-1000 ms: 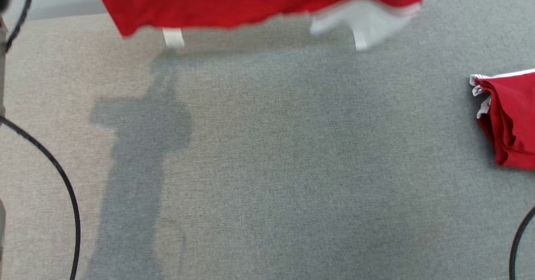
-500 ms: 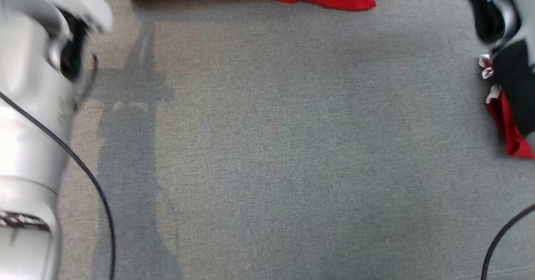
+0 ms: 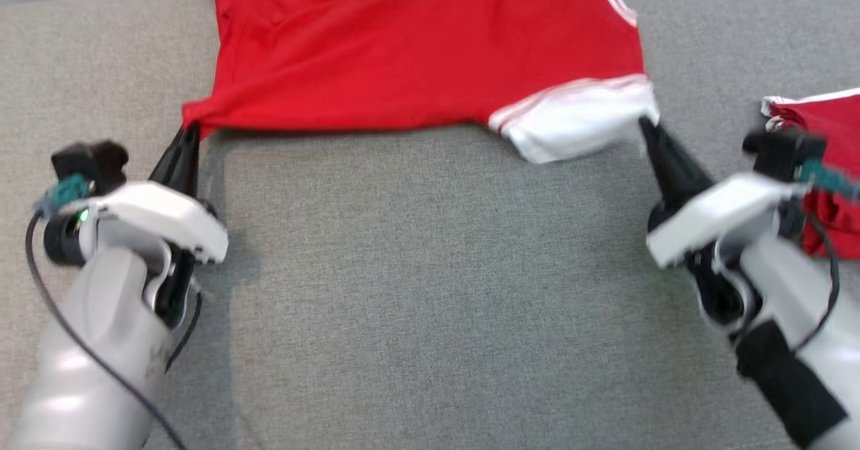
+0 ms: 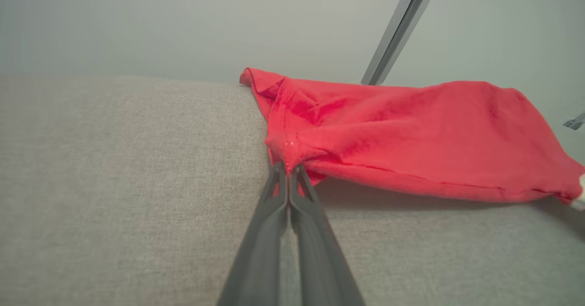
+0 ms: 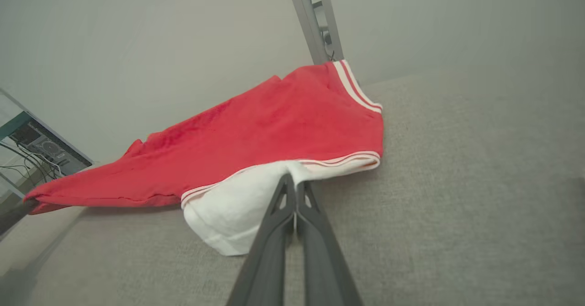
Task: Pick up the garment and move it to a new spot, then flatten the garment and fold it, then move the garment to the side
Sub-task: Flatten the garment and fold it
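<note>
The garment (image 3: pixel 416 54) is a red shirt with a white, stripe-edged sleeve (image 3: pixel 578 117), lying spread across the far part of the grey fabric surface (image 3: pixel 430 289). My left gripper (image 3: pixel 188 127) is shut on its near left corner, which bunches at the fingertips in the left wrist view, where the gripper (image 4: pixel 289 169) pinches the red cloth (image 4: pixel 411 132). My right gripper (image 3: pixel 646 124) is shut on the edge of the white sleeve; in the right wrist view the gripper (image 5: pixel 292 180) meets the sleeve (image 5: pixel 233 219). The near hem is stretched between both grippers.
A second red and white garment (image 3: pixel 823 168) lies bunched at the right edge, partly behind my right arm. A metal post (image 5: pixel 315 18) rises behind the surface, beyond the shirt. A wide stretch of grey fabric lies between my arms.
The head camera has shifted. The shirt hung in the air a second ago and now lies on the surface; both arms have come down into view, holding its near edge.
</note>
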Robot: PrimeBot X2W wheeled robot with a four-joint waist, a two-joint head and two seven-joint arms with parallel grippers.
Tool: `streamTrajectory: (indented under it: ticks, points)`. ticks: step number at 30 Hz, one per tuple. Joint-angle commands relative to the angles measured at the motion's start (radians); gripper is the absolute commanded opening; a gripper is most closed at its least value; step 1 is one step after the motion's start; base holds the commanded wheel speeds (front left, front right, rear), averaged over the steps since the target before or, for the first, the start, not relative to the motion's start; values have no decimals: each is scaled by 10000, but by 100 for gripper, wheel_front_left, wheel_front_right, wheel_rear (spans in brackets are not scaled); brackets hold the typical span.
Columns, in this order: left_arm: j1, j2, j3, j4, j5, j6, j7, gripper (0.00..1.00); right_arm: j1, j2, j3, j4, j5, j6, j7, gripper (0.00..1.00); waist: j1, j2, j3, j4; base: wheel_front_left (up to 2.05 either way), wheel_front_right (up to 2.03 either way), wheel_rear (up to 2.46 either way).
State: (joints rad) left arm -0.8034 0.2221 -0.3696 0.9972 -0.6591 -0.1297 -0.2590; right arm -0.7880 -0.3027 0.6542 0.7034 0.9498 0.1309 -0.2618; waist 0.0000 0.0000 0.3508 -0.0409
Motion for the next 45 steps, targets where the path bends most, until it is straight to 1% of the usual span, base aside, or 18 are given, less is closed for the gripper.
streamTrajectory:
  ticks: [1,7,10,12,16,19,22,26,29,32,34,37,41,45]
  points:
    - [610,273,245,-510,185,118,-49,0,680,-110,-111,-412,129,-4,-60,0,0,0,-262,20,0,0,0]
    - [3100,657,708,-2631,710,497,-46,0,3248,-295,-576,-1979,586,-4,-39,0,0,0,-979,108,0,0,0]
    - [4278,907,783,-3747,820,808,-47,0,4374,-462,-744,-2712,763,-4,-40,0,0,0,-1358,128,0,0,0]
    - [5002,1103,804,-4638,832,1085,138,0,5052,-619,-830,-3194,873,-4,51,0,0,0,-1595,120,0,0,0]
    - [6571,1453,909,-6762,723,1875,875,0,6345,-958,-1187,-4285,1002,-4,572,0,0,0,-2021,47,0,0,0]
    - [7771,1685,1049,-8552,602,2624,1590,0,7307,-1248,-1685,-5043,826,-4,1139,0,0,0,-2263,-1,0,0,0]
    - [9009,1867,1155,-10164,529,3393,2307,0,8324,-1372,-2286,-5789,487,-4,1827,0,0,0,-2442,-68,0,0,0]
    - [10244,2124,1263,-11798,545,4188,3071,0,9539,-1190,-3271,-6715,-84,-4,2886,0,0,0,-2638,-95,0,0,0]
    - [10862,2345,1251,-12632,568,4577,3633,0,10282,-866,-4042,-7419,-601,-4,3790,0,0,0,-2678,-55,0,0,0]
    - [11170,2516,1249,-13125,614,4832,4033,0,10755,-469,-4750,-7958,-1159,-4,4645,0,0,0,-2697,-7,0,0,0]
    - [11229,2558,1217,-13328,616,4924,4187,0,10959,-141,-5152,-8251,-1443,-4,5234,0,0,0,-2695,18,0,0,0]
    - [11198,2637,1155,-13464,575,4941,4425,0,10980,280,-5644,-8668,-1724,-4,6055,0,0,0,-2670,26,0,0,0]
    - [10844,2860,1089,-13510,602,4801,4736,0,10552,593,-6153,-9088,-1793,-4,7082,0,0,0,-2542,2,0,0,0]
    - [10256,3041,1112,-13474,560,4632,5034,0,9550,797,-6470,-9381,-1234,-4,7986,0,0,0,-2191,-32,0,0,0]
